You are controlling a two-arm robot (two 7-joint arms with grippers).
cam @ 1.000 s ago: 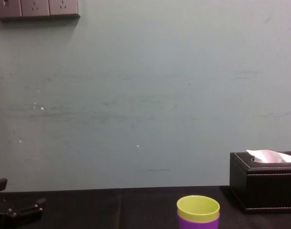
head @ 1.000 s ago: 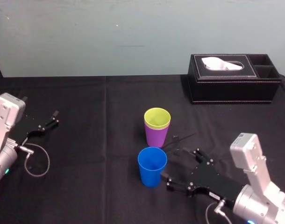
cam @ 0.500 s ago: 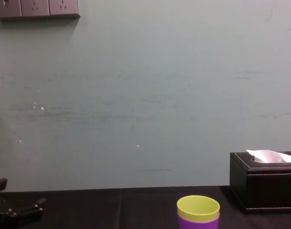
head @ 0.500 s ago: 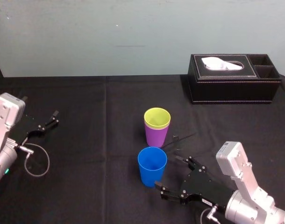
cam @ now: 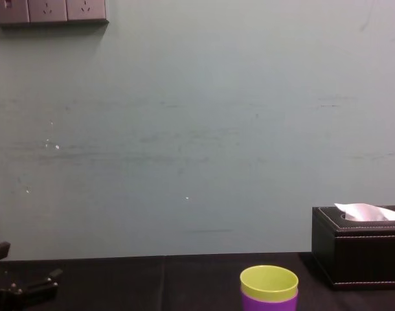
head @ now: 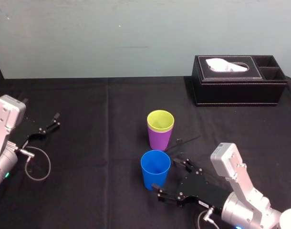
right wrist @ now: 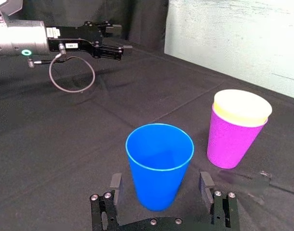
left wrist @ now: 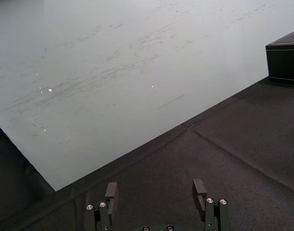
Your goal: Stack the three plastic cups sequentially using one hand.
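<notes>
The blue cup (head: 152, 172) stands upright near the table's front middle. Just behind it the yellow-green cup (head: 160, 119) sits nested inside the purple cup (head: 160, 138). My right gripper (head: 165, 172) is open and low at the blue cup's right side. In the right wrist view the blue cup (right wrist: 159, 163) stands between the two fingers (right wrist: 205, 185) with a gap on each side. The purple cup (right wrist: 231, 139) and yellow-green cup (right wrist: 242, 107) show beyond it. My left gripper (head: 52, 121) rests open at the far left of the table.
A black tissue box (head: 238, 78) stands at the back right on the black cloth. A grey cable loop (head: 38, 164) hangs by the left arm. A pale wall rises behind the table's back edge.
My right gripper has come down and a little left, its open fingers now low at the blue cup's right side. The cups and the left arm have not moved.
</notes>
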